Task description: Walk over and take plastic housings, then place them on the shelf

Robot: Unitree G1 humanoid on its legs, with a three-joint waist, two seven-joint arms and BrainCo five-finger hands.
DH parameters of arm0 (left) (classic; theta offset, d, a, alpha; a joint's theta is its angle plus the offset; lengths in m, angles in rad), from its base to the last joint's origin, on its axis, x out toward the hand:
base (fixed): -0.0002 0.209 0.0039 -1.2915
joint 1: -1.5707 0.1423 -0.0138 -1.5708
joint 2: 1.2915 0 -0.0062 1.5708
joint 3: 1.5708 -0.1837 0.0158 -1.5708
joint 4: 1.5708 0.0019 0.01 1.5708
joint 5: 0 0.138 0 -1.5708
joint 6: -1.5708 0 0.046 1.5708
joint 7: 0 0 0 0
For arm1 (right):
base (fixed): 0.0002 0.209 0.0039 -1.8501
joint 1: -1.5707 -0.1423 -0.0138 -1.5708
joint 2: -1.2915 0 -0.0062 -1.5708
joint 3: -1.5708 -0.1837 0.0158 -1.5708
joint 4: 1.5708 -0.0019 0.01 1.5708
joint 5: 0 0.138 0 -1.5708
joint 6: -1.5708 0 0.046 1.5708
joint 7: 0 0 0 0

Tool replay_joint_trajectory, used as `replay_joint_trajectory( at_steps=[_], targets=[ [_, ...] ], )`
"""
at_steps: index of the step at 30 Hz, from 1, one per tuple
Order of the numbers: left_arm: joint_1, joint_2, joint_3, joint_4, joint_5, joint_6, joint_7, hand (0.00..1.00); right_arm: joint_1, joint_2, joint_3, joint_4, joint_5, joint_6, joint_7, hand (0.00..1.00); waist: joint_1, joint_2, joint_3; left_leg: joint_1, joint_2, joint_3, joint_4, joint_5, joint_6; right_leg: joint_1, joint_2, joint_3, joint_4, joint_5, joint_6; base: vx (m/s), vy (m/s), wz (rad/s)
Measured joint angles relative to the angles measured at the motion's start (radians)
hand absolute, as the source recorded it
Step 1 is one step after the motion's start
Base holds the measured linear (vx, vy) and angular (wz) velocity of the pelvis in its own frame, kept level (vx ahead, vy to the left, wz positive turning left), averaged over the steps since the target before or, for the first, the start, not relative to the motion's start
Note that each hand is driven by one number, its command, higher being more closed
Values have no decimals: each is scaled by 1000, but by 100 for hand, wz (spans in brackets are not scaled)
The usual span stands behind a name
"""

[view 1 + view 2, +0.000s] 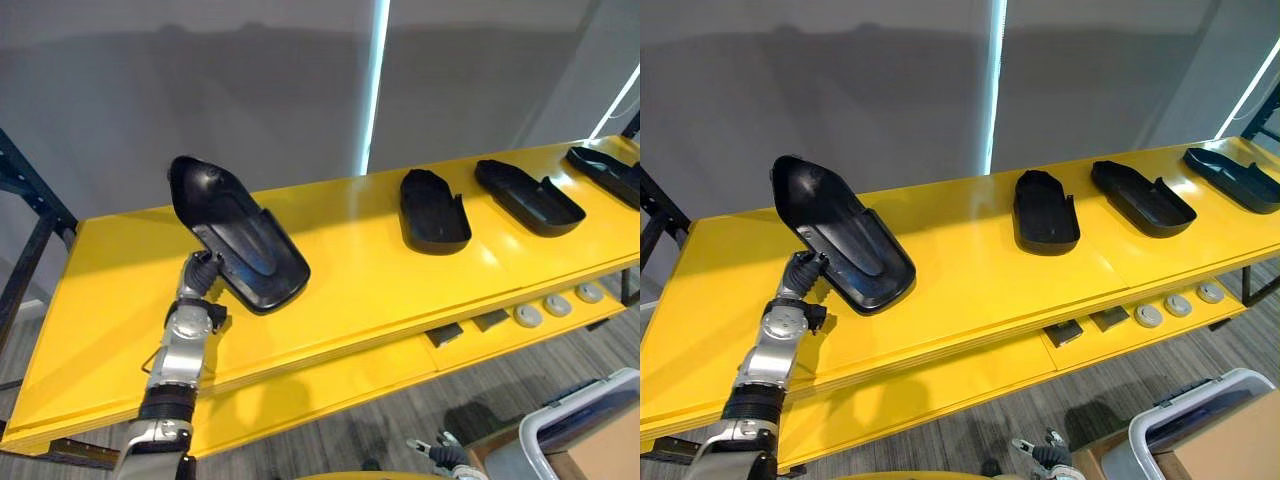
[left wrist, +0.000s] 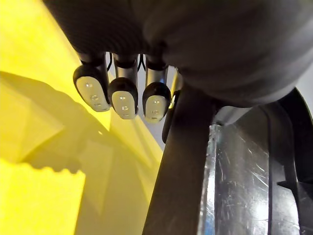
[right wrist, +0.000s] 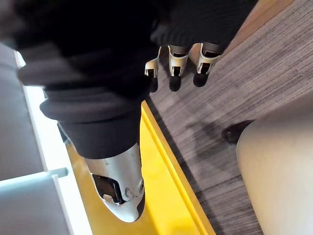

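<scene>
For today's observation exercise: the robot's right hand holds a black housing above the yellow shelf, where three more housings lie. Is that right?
No: it is the left hand that holds the black housing above the yellow shelf, as the left eye view shows. Three more housings do lie there.

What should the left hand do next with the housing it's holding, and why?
Probably lower the left hand and tip the held housing down flat onto the yellow shelf beneath it. The hand grips it by one edge, steeply tilted, with its upper end well off the shelf. The other housings already lie flat further right, so the stretch below looks free.
</scene>
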Motion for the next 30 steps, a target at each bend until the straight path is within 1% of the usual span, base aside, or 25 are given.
replay_joint_trajectory(
  at_steps=[3,9,15,17,19,21,24,25,26,28,30],
  targets=[
    [-34,33,0,19,29,5,-17,0,-3,0,0,0,-1,0,2,0,-1,-4,6,-3,0,-9,0,4,-1,0,2,-1,-2,0,0,27,-9,1],
    [-66,39,1,30,52,18,-6,0,-8,5,-1,1,-10,-2,3,0,1,-6,15,3,1,-28,1,6,2,17,6,-5,-4,8,3,98,-3,2],
    [-70,38,2,33,60,16,68,0,-9,6,0,2,-10,-19,1,0,-4,-5,16,7,1,-28,1,6,3,17,6,-2,-2,8,3,25,2,-3],
    [-70,35,3,32,60,15,83,0,-9,6,0,2,-10,-20,0,0,-3,-5,17,8,2,-28,1,4,4,17,6,-2,0,5,0,-51,0,-1],
    [-70,25,6,32,60,15,118,0,-8,6,0,2,-10,-22,-2,0,-2,-6,21,12,3,-28,1,4,5,17,7,-2,6,2,-4,-95,-6,-2],
    [-69,20,13,31,59,15,135,0,-8,6,0,2,-10,-22,-3,0,-1,-9,25,17,3,-29,0,4,5,16,8,-2,16,-4,-4,-92,-13,-1],
    [-63,-15,52,-23,58,13,180,0,-7,7,0,1,-10,-24,-15,0,0,-16,30,17,4,-30,-3,4,5,15,8,-4,18,-8,-9,-67,-10,1],
    [-60,-21,52,-39,58,12,190,0,-6,7,0,1,-10,-24,-18,0,0,-17,30,17,4,-31,-3,4,5,15,8,-4,18,-8,-8,-38,-7,2],
    [-54,-35,51,-76,58,7,204,0,-5,7,-1,1,-10,-25,-21,0,1,-18,29,16,3,-33,-4,4,5,15,8,-6,17,-13,-1,-15,-6,4],
    [-35,-66,47,-156,58,-2,226,0,-5,7,0,2,-9,-28,-22,0,0,-17,30,13,3,-36,-2,4,5,15,7,-3,18,-14,1,6,-3,5],
    [25,-128,21,-338,58,-33,253,0,-6,7,-1,2,-8,-31,-23,0,1,-17,30,4,2,-47,4,4,4,14,7,-5,19,-10,4,47,1,11]
  ],
)
